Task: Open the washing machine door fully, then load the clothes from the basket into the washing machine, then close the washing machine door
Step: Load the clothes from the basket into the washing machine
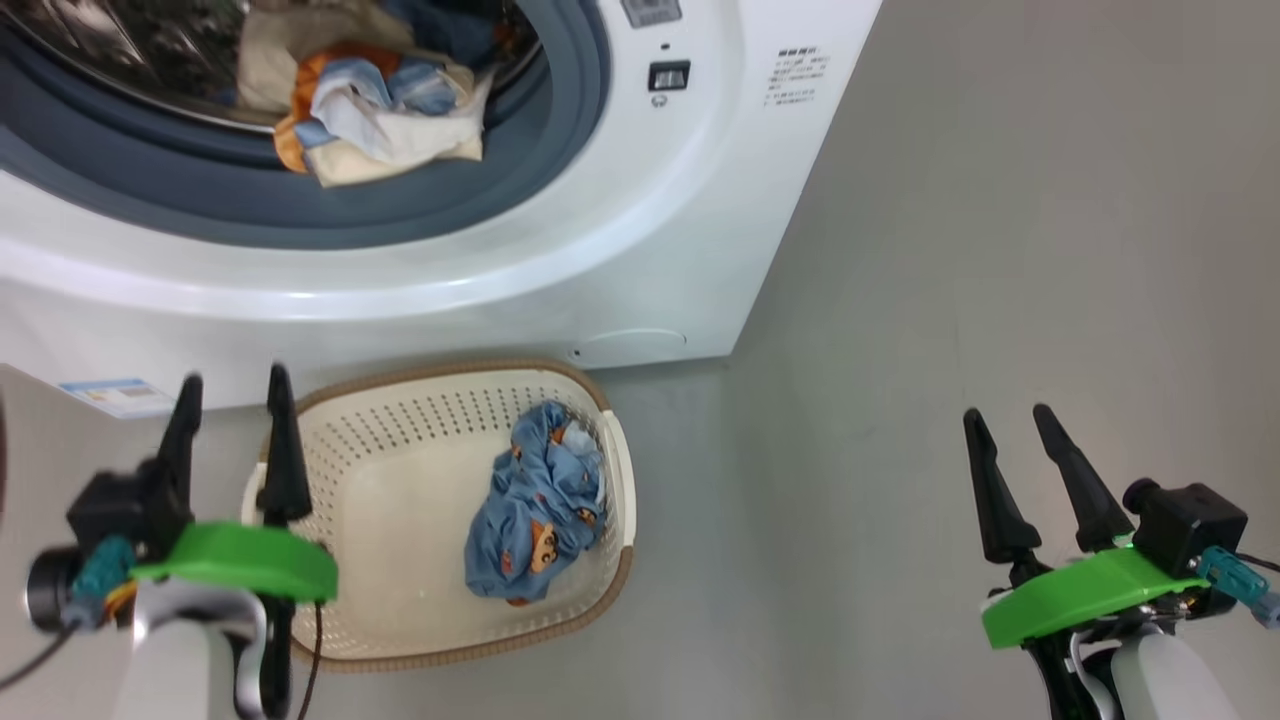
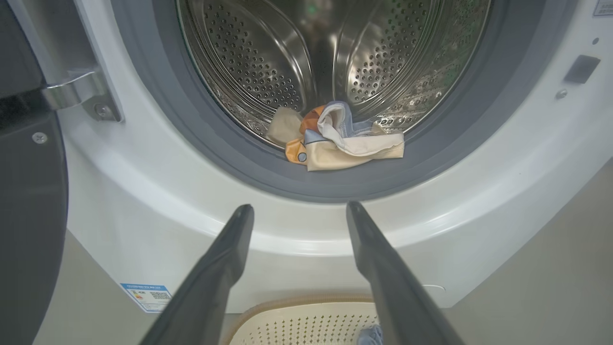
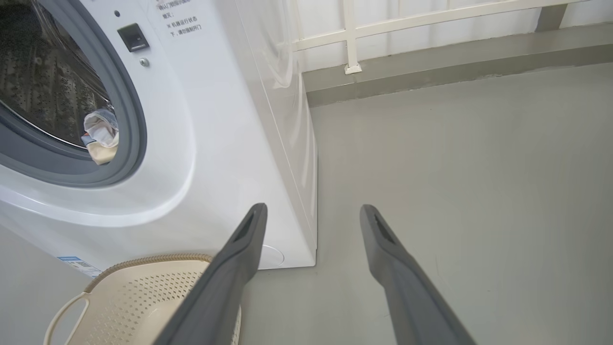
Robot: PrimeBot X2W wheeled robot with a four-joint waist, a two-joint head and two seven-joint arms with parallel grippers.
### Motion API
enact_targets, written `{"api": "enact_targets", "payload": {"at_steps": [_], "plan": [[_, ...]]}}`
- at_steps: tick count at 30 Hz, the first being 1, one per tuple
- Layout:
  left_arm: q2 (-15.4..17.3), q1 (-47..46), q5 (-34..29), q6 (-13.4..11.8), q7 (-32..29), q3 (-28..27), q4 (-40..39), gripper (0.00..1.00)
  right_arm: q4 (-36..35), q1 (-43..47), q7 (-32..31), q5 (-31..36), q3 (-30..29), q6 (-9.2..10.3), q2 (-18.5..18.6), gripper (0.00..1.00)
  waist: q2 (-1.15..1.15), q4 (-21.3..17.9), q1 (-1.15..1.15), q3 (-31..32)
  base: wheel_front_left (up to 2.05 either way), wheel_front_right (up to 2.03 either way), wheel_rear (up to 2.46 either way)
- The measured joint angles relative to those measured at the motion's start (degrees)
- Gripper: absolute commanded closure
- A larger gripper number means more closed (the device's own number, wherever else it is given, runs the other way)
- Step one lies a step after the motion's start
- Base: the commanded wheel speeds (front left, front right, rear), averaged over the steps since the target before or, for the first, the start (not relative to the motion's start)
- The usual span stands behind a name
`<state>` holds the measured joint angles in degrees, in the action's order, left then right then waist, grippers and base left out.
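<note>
Head view: left gripper (image 1: 234, 378) spread wide, empty, over the left end of the basket (image 1: 450, 372). One blue garment (image 1: 535, 500) lies right of it against the basket's right wall, long axis pointing toward the washing machine (image 1: 650, 250). Right gripper (image 1: 1005, 412) also wide and empty, well apart over the floor (image 1: 1000, 250), so left arm looks nearer. Left wrist view adds the washing machine door (image 2: 28, 191) swung open, clothes (image 2: 335, 139) at the drum (image 2: 268, 62) lip.

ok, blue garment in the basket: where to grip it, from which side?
I'd pinch the bunched folds at the middle of the blue garment, coming straight down. It lies crumpled against the right wall of the basket, whose sides block a sideways approach. The open left gripper is nearest.
</note>
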<state>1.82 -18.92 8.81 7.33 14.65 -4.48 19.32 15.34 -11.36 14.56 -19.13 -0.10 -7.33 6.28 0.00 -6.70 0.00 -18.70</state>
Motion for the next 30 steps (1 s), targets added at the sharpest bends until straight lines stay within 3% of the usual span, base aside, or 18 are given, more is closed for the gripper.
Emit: {"api": "enact_targets", "payload": {"at_steps": [30], "plan": [[0.1,22.9,1.2,-0.6,0.0,-1.6,-11.8,0.0,0.0,11.4,0.0,0.9,-3.3,0.0,1.2,0.0,0.0,-0.4,0.0,12.6,0.0,0.0,0.0]]}}
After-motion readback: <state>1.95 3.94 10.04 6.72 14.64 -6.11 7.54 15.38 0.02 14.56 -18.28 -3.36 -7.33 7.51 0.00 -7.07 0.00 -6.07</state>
